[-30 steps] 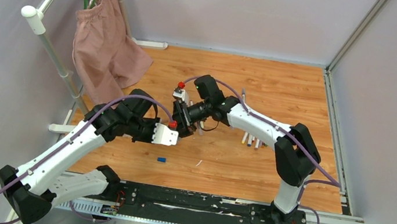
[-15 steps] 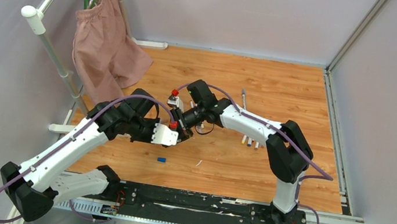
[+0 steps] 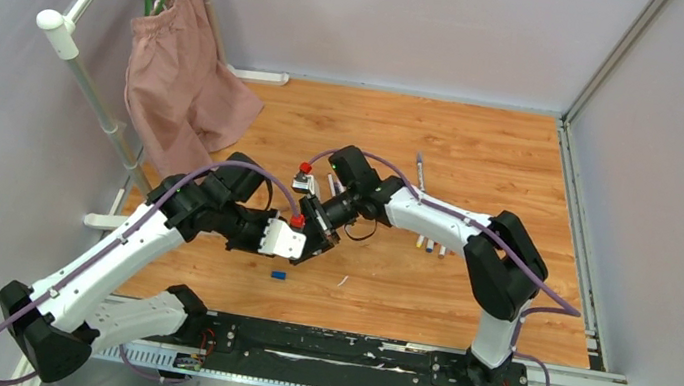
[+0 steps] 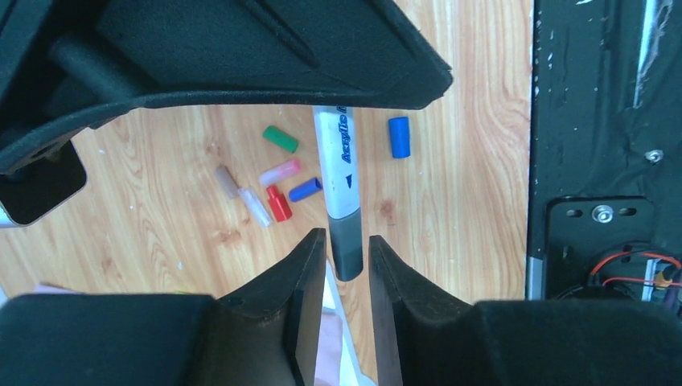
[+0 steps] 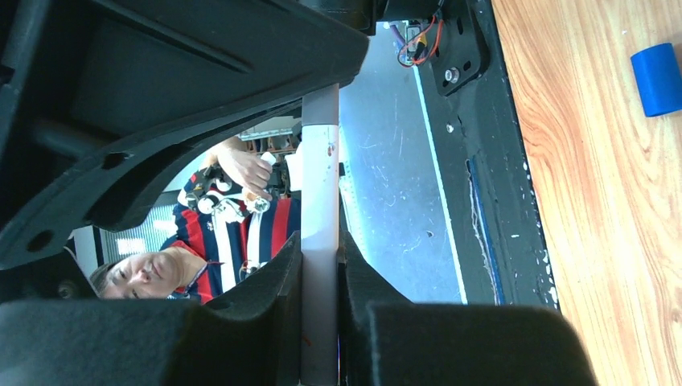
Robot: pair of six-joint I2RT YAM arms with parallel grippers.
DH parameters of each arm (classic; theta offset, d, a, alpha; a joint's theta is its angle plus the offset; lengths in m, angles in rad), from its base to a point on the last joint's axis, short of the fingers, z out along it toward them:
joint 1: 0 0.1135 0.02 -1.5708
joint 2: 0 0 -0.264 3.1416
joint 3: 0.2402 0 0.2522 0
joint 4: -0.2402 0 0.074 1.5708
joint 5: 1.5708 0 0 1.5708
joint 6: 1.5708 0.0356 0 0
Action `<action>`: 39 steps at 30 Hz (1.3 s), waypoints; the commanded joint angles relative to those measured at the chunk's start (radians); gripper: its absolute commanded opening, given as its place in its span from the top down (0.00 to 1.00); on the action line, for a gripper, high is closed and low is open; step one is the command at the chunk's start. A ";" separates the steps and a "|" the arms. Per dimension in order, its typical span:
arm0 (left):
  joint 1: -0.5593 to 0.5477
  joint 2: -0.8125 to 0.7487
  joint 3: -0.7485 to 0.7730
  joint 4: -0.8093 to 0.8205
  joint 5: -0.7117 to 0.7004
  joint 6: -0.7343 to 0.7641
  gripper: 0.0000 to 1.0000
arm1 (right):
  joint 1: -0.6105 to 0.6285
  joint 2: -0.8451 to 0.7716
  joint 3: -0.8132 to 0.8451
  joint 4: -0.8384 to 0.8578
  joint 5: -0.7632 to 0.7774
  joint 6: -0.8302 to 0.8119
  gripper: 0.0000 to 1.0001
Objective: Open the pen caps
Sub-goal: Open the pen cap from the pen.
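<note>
Everything turns on one line: the pen [image 4: 338,161] is held in the air between the two pincers, above the tabletop [image 3: 485,153] a little left of its middle and closer to the near edge than the far one. In the overhead view its long axis runs slantwise, from the right arm on the far-right side down to the left arm on the near-left side. The right gripper [image 5: 320,245] is closed hard on the barrel, with both fingers pressed against it. The pen's other end, which I take to be a dark grey cap [image 4: 347,256], points straight into the left gripper [image 4: 347,237]. That pincer's jaws straddle the cap and are only narrowly parted, and a thin strip of wood shows on each side, so I judge it has not yet clamped. The left arm is therefore the one placed to take the cap, and the pull must follow the pen's own axis, away from the right arm. A sideways tug would probably bend the pen in the grip instead of freeing the cap. Loose caps lie on the wood below, among them a green cap [image 4: 281,138], a red cap [image 4: 278,203] and a blue cap [image 3: 278,274] nearer the near edge.
</note>
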 commanded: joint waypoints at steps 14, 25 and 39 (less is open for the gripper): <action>-0.009 0.025 0.000 -0.025 0.118 -0.008 0.60 | -0.014 -0.045 -0.026 -0.013 -0.008 -0.037 1.00; -0.009 0.159 0.030 -0.023 0.017 -0.088 1.00 | -0.027 -0.068 -0.061 -0.005 0.047 -0.040 1.00; 0.105 0.194 0.015 0.024 -0.251 -0.002 1.00 | -0.209 -0.376 -0.441 -0.118 0.129 -0.159 1.00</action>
